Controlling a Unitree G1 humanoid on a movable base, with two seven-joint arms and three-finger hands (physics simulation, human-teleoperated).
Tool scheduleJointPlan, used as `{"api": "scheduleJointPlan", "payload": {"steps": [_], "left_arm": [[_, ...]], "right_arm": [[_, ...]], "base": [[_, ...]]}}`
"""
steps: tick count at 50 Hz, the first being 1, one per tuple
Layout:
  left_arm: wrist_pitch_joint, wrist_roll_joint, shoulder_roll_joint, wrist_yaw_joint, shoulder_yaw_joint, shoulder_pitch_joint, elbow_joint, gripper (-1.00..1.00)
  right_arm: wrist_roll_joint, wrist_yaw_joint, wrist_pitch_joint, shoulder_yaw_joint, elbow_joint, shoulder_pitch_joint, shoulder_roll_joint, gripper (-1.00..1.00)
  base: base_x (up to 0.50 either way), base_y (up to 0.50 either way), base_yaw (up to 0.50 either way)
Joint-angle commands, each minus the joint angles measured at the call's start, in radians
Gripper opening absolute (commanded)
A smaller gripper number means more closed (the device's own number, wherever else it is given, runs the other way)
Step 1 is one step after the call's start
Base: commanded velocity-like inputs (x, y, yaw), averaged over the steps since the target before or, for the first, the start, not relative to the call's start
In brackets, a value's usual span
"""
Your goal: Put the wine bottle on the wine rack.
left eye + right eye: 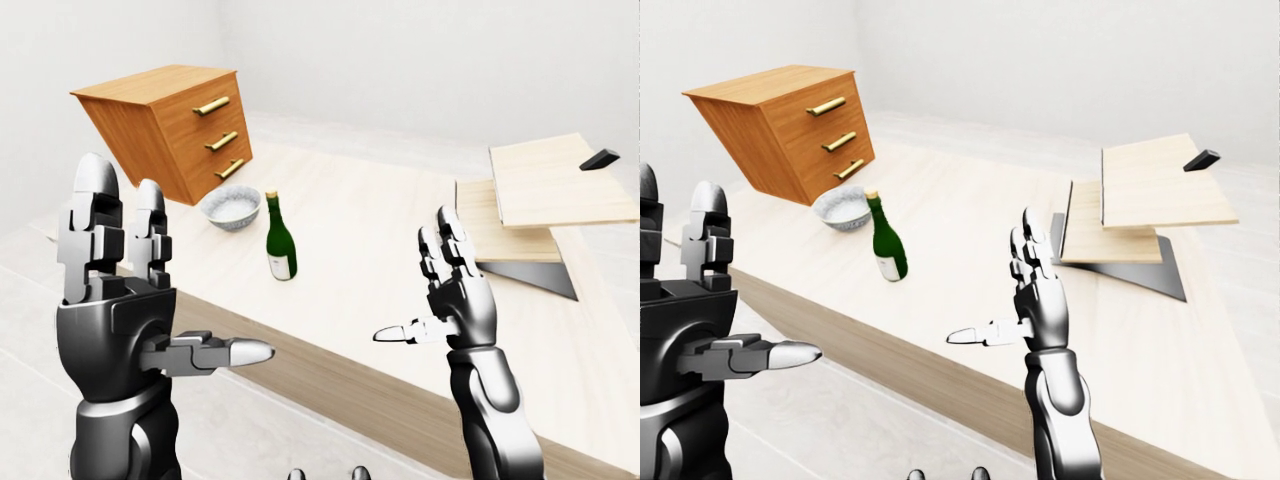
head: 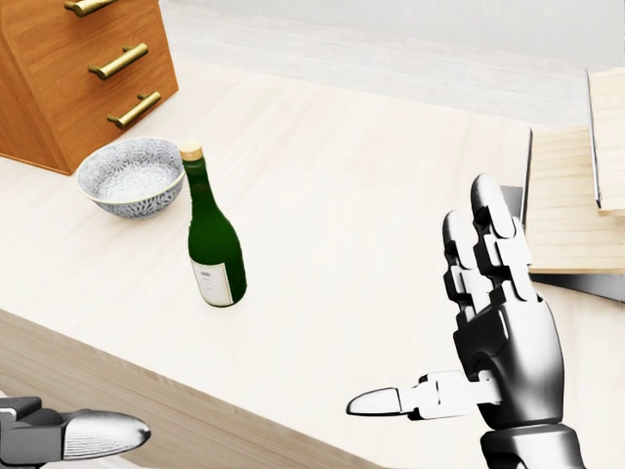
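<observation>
Patterned bowl [image 2: 133,174] on bench [image 2: 371,225], nothing seen inside. Wine bottle [image 2: 212,235] upright just beside it, untouched. Left hand [image 1: 115,300] and right hand [image 2: 493,327] both raised, fingers straight up, thumbs out, holding nothing.

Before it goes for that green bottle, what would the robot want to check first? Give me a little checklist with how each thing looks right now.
1. Wine bottle upright on the table: ok.
2. Right hand open and free: ok, fingers straight up, holding nothing.
3. Left hand open and free: ok.
4. Path from right hand to bottle clear: ok, only bare tabletop lies between them in the head view.
5. Bowl clear of the bottle: not ok for a careless reach, since it sits close beside the bottle's left in the head view.
6. Wine rack ready to receive the bottle: cannot tell, only stacked wooden panels show.
</observation>
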State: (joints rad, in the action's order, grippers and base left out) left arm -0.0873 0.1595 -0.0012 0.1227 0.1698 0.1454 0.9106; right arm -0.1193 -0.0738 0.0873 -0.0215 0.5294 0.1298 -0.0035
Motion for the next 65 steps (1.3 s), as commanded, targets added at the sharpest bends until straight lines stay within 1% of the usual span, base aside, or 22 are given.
{"api": "scheduleJointPlan", "payload": {"steps": [1, 6, 13, 25, 28, 34, 44, 62, 65], "left_arm": [[0.000, 0.003, 0.001, 0.003, 0.004, 0.003, -0.007, 1.00], [0.000, -0.001, -0.001, 0.007, -0.001, 0.009, -0.030, 1.00], [0.000, -0.004, -0.004, 0.017, -0.001, 0.022, -0.078, 1.00], [0.000, -0.005, -0.008, 0.025, 0.003, 0.046, -0.097, 1.00], [0.000, 0.007, -0.009, 0.026, 0.021, 0.049, -0.088, 1.00], [0.000, 0.010, -0.012, 0.028, 0.029, 0.053, -0.085, 1.00], [0.000, 0.006, -0.012, 0.033, 0.030, 0.052, -0.097, 1.00], [0.000, 0.008, -0.013, 0.045, 0.040, 0.056, -0.114, 1.00], [0.000, 0.009, -0.013, 0.045, 0.041, 0.054, -0.117, 1.00]], "right_arm": [[0.002, 0.001, 0.000, -0.009, -0.005, -0.012, 0.005, 1.00], [0.014, 0.002, 0.000, -0.023, -0.022, -0.011, 0.004, 1.00], [0.009, 0.000, 0.000, -0.022, -0.038, -0.020, 0.003, 1.00], [0.018, -0.002, 0.000, -0.033, -0.036, -0.014, 0.003, 1.00], [0.026, 0.005, 0.000, -0.034, -0.053, -0.021, 0.005, 1.00], [-0.002, -0.007, 0.000, -0.032, -0.055, -0.019, 0.009, 1.00], [0.017, 0.008, 0.000, -0.035, -0.074, -0.032, 0.005, 1.00], [0.016, -0.001, 0.000, -0.045, -0.090, -0.031, 0.006, 1.00], [0.020, -0.003, 0.000, -0.052, -0.088, -0.031, 0.006, 1.00]], "base": [[0.24, -0.37, 0.00], [0.00, 0.00, 0.00], [0.00, 0.00, 0.00], [0.46, -0.04, 0.00], [-0.02, 0.00, 0.00], [0.00, 0.00, 0.03], [0.00, 0.00, 0.47], [0.00, 0.00, 0.00], [0.32, 0.19, 0.00]]}}
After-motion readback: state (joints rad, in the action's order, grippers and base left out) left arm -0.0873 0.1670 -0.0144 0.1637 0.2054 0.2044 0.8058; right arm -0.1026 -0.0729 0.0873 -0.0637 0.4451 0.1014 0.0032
